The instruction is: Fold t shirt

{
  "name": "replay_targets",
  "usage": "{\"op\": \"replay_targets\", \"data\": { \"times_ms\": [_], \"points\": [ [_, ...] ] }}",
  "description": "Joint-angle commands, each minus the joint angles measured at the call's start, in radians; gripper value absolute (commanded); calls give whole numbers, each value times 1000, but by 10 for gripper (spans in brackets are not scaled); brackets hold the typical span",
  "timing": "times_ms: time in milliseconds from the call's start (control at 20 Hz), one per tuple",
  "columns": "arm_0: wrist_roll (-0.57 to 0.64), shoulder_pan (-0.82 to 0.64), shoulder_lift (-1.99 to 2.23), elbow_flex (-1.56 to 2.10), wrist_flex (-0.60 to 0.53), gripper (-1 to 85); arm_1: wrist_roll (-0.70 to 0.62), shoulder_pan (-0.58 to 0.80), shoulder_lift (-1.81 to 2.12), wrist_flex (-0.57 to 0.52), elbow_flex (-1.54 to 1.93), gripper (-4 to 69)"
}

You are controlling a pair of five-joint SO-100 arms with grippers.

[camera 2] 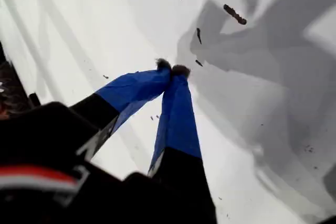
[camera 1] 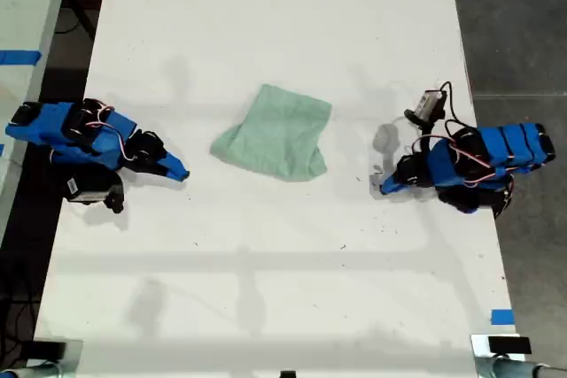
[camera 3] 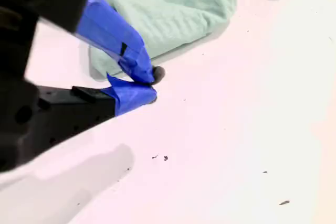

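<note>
Hands both clenched on nothing: my first hand [camera 2: 172, 68] has its blue-taped tips touching over bare white surface [camera 1: 266, 289], and my second hand [camera 3: 152, 83] has its tips pressed together just off the near corner of the t shirt [camera 3: 168, 9]. In the exterior view the t shirt [camera 1: 276, 135] lies bundled mid-surface, between the two hands and touching neither. My second hand [camera 1: 180, 173] sits at the exterior view's left, close to the cloth's lower-left corner. My first hand [camera 1: 381, 185] sits at the exterior view's right, with a wider gap to the cloth. Both arms lie low and stretched inward, tips pointing at the t shirt. Wide bare surface above and below the cloth in the exterior view. Each arm's base sits near a long edge of the surface.
</note>
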Motion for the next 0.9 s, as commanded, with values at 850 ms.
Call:
{"op": "replay_targets", "data": {
  "times_ms": [850],
  "points": [
    [279, -26, 14, 6, -5, 116, -635, -117, 6, -40, 98, 62]
  ]
}}
